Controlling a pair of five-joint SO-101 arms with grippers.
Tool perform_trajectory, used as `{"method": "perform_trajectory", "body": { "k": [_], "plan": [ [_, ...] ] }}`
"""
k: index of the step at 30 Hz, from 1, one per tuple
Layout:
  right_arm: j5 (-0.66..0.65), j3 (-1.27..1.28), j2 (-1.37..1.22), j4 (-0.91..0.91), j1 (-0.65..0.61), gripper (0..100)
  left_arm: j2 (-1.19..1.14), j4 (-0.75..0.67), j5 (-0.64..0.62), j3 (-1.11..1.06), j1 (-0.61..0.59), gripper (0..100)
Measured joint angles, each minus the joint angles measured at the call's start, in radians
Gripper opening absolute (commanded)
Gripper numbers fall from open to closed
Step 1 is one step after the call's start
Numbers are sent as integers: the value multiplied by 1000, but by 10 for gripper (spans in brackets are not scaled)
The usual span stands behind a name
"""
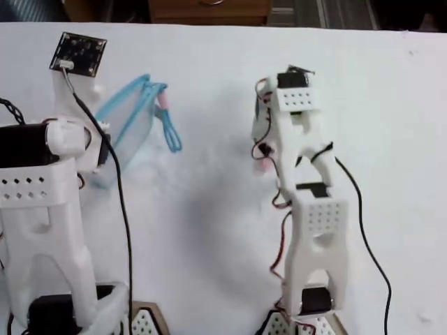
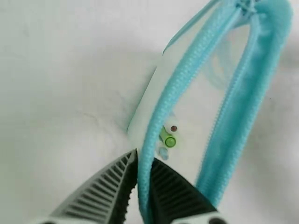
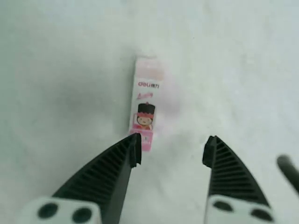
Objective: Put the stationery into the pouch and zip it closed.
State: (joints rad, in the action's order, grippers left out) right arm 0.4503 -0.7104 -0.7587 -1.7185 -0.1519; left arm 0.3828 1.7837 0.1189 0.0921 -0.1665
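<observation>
Ribbed dark fingers of the right gripper [image 3: 174, 142] stand wide apart with nothing between them, hanging over the white table [image 1: 209, 230]. Just ahead lies the eraser [image 3: 146, 100], flat on the table. It is not in the gap: its near end sits at the tip of one finger, so it lies off to that finger's side of the centre line. Its long axis runs straight away from the jaws, across the line between the two fingertips, so the fingers would close on its narrow width. The coming move seems to turn on this offset. The gripper would need to slide sideways toward that finger and a little forward before coming down, or one finger may land on top of the eraser.

The eraser's sleeve is white and pink, with a cartoon figure in a tall black hat, a short line of print above it and small print below.

The left gripper [image 2: 142, 161] has its jaws pressed together on the blue zipper [image 2: 187, 74] edge of the clear pouch [image 2: 145, 112]. The mouth gapes open beyond the jaws, and a green item [image 2: 168, 139] shows inside.

From above, the eraser [image 1: 261, 166] lies beside the right arm and well apart from the pouch [image 1: 129, 122], so the right arm is the nearer one.
</observation>
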Motion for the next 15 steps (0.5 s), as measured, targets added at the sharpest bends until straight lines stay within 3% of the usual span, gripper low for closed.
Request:
{"method": "perform_trajectory", "body": {
  "k": [15],
  "plan": [
    [160,-331,-261,0,-2,215,0,0,0,0,0,23]
  ]
}}
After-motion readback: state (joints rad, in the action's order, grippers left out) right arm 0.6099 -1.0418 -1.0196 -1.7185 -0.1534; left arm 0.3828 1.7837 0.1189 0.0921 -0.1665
